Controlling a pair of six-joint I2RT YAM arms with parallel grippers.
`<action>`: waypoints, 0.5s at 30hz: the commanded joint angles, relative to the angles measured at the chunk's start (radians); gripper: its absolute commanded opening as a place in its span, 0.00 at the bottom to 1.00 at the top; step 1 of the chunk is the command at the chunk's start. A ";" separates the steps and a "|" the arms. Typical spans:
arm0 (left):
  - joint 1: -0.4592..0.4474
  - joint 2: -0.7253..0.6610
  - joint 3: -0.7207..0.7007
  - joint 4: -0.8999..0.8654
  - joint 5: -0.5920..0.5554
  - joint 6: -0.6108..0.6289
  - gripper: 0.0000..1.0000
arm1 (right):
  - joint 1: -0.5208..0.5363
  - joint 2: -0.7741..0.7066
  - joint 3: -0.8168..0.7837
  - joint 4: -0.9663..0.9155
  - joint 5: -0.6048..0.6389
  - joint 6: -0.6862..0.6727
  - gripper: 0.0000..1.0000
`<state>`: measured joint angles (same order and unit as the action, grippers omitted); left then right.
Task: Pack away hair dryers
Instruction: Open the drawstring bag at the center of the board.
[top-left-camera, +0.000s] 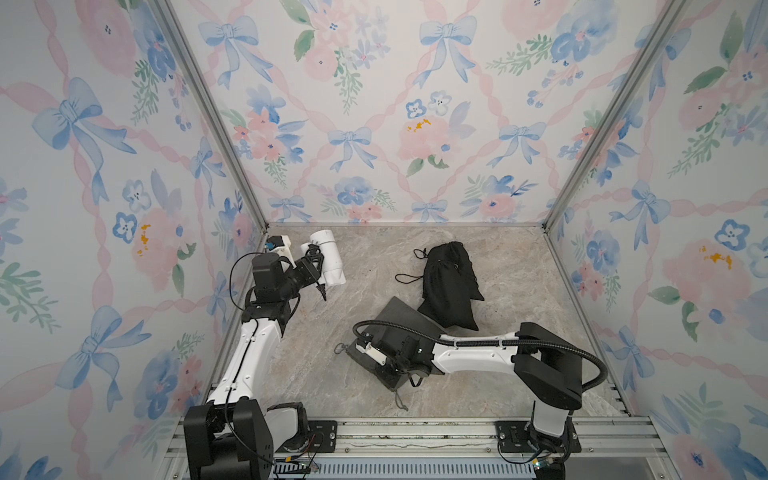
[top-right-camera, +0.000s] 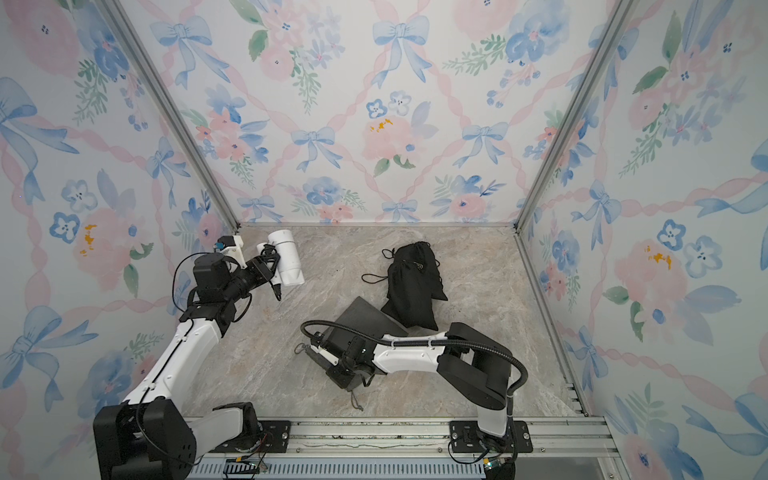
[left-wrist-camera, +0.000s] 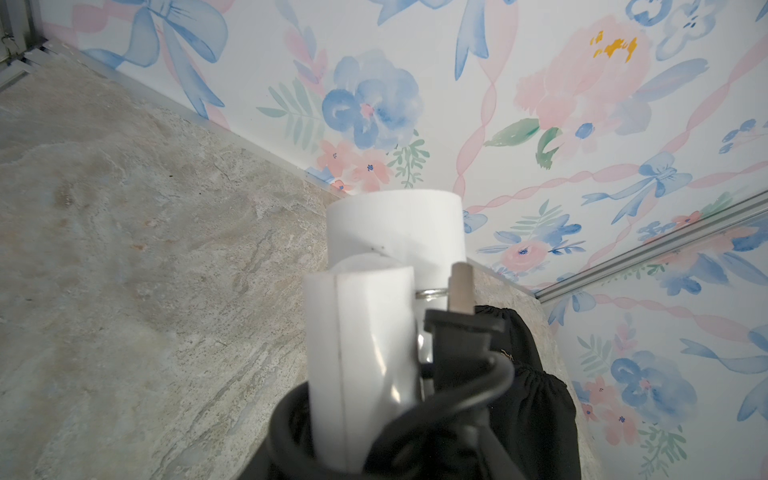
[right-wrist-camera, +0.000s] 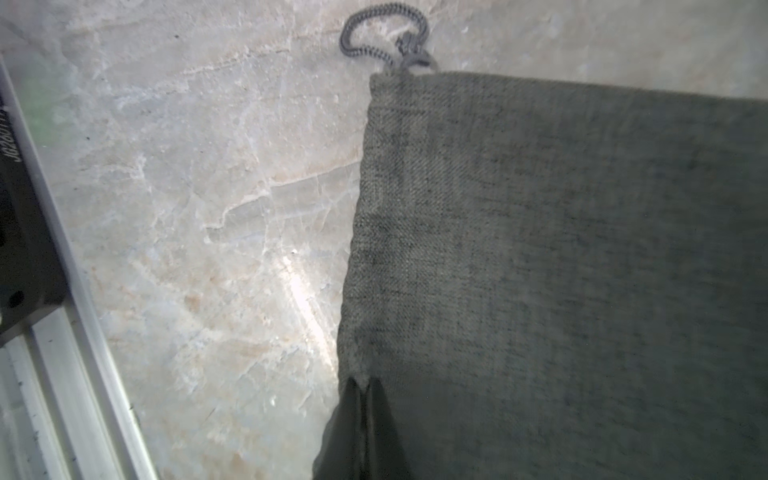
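A white hair dryer (top-left-camera: 328, 257) (top-right-camera: 287, 258) hangs over the far left of the table, barrel slanting down. My left gripper (top-left-camera: 312, 267) is shut on its folded handle (left-wrist-camera: 357, 353) and coiled dark cord; the plug (left-wrist-camera: 461, 332) lies beside the handle, and the jaws themselves are hidden behind them. A flat grey drawstring pouch (top-left-camera: 401, 316) (top-right-camera: 365, 320) lies in the middle. My right gripper (right-wrist-camera: 365, 388) is shut on its edge, pinching the cloth (right-wrist-camera: 540, 249). In both top views the right wrist covers the fingertips.
A stuffed black drawstring pouch (top-left-camera: 449, 286) (top-right-camera: 413, 286) (left-wrist-camera: 536, 395) lies behind the grey one, its cord trailing left. Flowered walls close in three sides. An aluminium rail (top-left-camera: 415, 436) runs along the front edge. The grey pouch's cord loop (right-wrist-camera: 382, 37) rests on the marble.
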<state>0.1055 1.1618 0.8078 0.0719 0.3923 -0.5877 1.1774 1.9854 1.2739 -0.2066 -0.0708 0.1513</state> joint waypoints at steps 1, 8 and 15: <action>0.003 -0.029 0.002 0.058 0.007 -0.020 0.21 | -0.022 -0.080 0.060 -0.046 0.019 -0.045 0.00; 0.005 -0.035 0.023 0.058 -0.013 -0.032 0.21 | -0.120 -0.168 0.212 -0.178 -0.004 -0.115 0.00; 0.007 -0.023 0.061 0.057 -0.031 -0.041 0.21 | -0.242 -0.196 0.318 -0.202 -0.004 -0.177 0.00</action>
<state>0.1055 1.1610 0.8131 0.0715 0.3717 -0.6136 0.9813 1.7786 1.5475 -0.3561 -0.0673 0.0219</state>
